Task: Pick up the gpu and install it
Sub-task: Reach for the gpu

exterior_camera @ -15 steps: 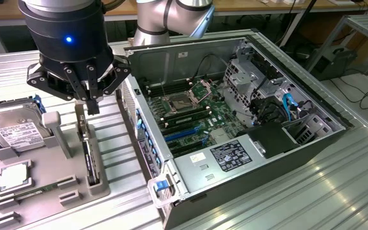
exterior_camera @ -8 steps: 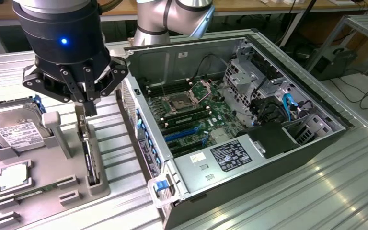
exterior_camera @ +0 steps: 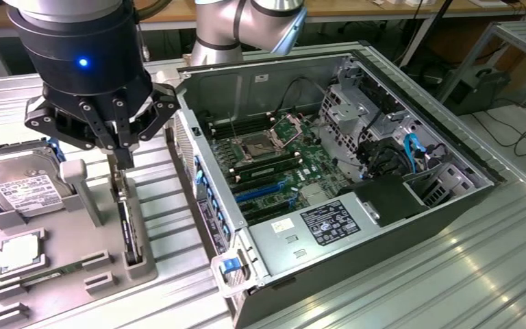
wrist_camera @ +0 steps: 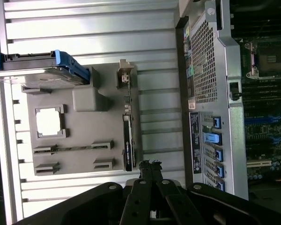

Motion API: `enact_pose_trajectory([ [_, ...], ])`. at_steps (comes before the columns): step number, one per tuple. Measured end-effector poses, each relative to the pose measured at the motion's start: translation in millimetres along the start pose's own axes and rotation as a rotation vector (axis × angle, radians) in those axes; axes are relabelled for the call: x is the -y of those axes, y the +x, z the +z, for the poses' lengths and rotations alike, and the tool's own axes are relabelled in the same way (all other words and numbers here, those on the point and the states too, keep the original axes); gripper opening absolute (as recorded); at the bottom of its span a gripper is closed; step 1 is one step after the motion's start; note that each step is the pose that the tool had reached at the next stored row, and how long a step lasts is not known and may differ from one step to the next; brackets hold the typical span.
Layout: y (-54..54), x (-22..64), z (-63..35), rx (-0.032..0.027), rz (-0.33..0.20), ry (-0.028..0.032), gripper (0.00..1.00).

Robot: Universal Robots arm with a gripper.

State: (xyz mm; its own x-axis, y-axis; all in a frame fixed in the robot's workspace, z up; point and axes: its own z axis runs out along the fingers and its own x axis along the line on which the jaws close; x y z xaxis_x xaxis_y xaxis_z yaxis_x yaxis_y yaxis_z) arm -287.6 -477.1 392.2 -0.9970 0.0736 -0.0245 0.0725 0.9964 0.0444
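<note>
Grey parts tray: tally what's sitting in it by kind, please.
Silver boxy hard drive with white label: 1
Square silver processor chip: 1
Narrow memory stick: 1
Thin dark gpu card, standing edge-on: 1
Total: 4

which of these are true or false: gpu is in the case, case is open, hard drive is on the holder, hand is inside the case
1. The gpu is in the case. False: it stands edge-on in a slot of the grey holder, outside the case.
2. The case is open, with the motherboard showing. True.
3. The hard drive is on the holder. True.
4. The hand is inside the case. False: it hangs over the holder, above the gpu's slot, and holds nothing.
</note>
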Motion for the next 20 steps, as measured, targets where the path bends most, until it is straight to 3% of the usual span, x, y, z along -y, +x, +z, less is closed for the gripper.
enact_pose_trajectory([
  [20, 13.5, 8.2, -0.4, -0.0001, -0.001, 0.0001, 0.11],
])
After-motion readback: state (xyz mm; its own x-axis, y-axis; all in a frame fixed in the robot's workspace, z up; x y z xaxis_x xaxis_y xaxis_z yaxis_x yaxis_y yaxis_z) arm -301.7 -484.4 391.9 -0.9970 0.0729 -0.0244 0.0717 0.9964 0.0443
